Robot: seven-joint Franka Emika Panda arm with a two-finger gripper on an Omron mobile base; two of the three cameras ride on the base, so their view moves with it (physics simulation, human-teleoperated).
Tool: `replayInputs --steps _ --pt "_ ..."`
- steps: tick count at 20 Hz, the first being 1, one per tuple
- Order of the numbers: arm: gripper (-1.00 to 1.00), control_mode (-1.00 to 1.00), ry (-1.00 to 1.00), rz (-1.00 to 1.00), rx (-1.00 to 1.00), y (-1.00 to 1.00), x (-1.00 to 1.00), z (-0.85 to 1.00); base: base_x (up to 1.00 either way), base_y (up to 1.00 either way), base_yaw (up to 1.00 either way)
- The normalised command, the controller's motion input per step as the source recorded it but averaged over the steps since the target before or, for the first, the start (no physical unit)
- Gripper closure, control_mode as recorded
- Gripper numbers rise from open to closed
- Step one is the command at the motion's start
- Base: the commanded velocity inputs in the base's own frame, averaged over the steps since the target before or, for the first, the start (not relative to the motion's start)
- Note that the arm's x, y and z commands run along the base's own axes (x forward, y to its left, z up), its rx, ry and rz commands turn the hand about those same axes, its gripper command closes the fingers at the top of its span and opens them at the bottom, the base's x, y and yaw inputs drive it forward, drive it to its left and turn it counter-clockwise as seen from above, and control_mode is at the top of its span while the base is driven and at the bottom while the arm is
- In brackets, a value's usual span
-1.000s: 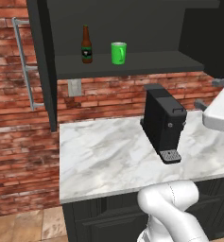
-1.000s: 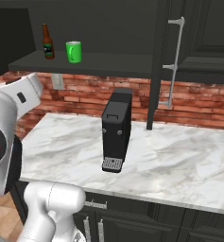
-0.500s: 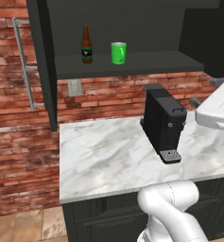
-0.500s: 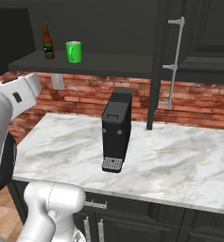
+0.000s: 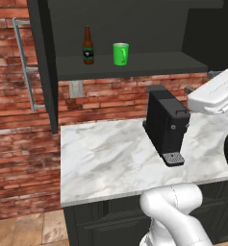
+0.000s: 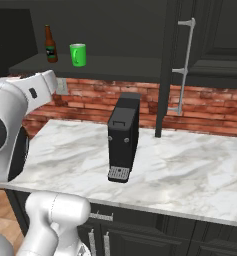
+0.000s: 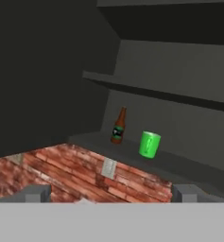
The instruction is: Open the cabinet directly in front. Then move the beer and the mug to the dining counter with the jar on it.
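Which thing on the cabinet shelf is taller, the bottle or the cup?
The beer. Its long brown neck rises well above the short green mug standing beside it.

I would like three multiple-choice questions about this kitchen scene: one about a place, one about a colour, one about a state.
1. Where does the beer stand?
A. on the cabinet shelf, beside the mug
B. on the marble worktop
C. on top of the coffee machine

2. What colour is the mug?
A. red
B. green
C. white

3. In what state is the cabinet?
A. both doors shut
B. doors open, shelf exposed
C. doors removed

Answers:
1 A, bottle and mug share the dark shelf.
2 B, it is bright green.
3 B, the doors stand swung aside.
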Motion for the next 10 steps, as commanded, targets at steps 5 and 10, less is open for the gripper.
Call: replayInputs --steps 5,10 --pt "-1.0 -1.0 -0.13 -0.28 0.0 0.33 0.28 0.0 0.0 0.0 0.0" --pt "-1.0 -1.0 -0.07 -0.25 0.0 0.26 0.33 0.0 0.0 0.0 0.0"
